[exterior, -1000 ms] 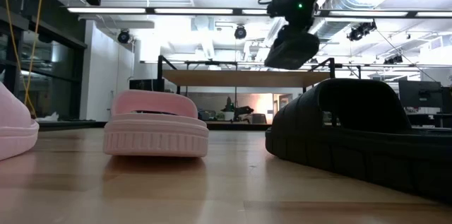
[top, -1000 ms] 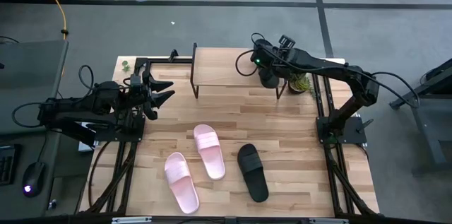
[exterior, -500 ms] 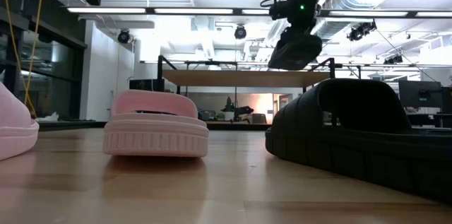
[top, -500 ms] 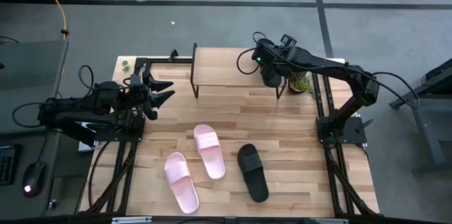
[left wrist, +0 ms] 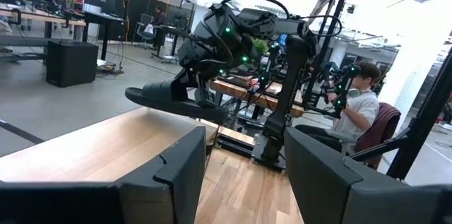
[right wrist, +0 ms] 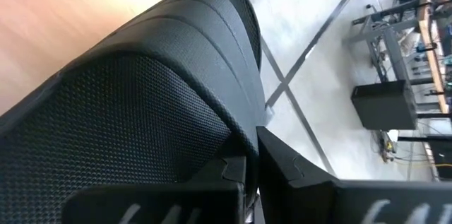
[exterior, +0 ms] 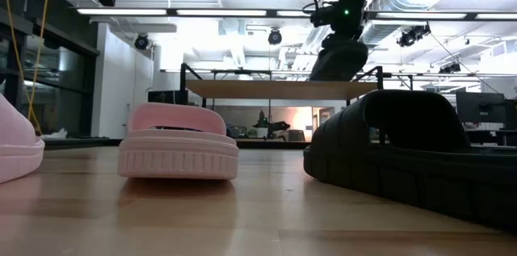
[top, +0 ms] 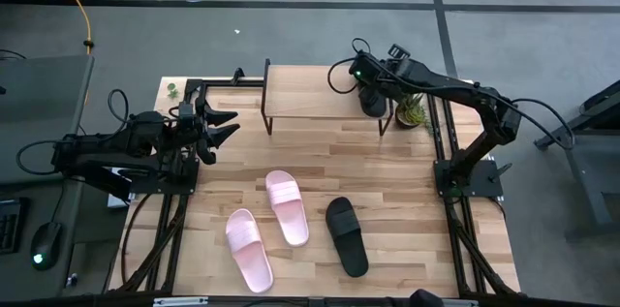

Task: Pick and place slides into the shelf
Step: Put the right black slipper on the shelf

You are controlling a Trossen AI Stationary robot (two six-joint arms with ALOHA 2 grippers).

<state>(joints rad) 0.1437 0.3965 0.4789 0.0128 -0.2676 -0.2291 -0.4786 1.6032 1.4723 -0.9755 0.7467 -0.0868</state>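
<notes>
R claw (top: 373,104) is at the right end of the shelf (top: 310,92), clamped shut on a black slide (left wrist: 176,100). L wrist view shows that slide held roughly level in the air above the shelf's top board, not touching it. In the low view it hangs tilted, just over the board's right part. R wrist view is filled w/ the slide's textured strap, pinched between the claw's dark fingers (right wrist: 282,160); shelf wood shows beyond it.

L claw (top: 221,123) waits at the tabletop's (top: 407,162) left edge, beside the shelf's left end, fingers part open, holding nothing. Its own fingers (left wrist: 180,167) frame the L wrist view w/ a clear gap between them.

Three slides lie on the tabletop, near the front:
- pink slide (top: 287,207) about centre, toe pointing toward the shelf's side at a slight slant.
- 2nd pink slide (top: 249,249) just beside it, to the left and nearer the front edge; apart from the first, not touching.
- 2nd black slide (top: 346,235) to the right of the pink pair, near but apart.

Shelf sits at the tabletop's back, light wood top on thin black legs; top board bare except where the R arm reaches over it. A small green plant (top: 411,111) stands just right of the shelf's right end.

A person (left wrist: 357,111) sits in the room behind, seen in the L wrist view.
</notes>
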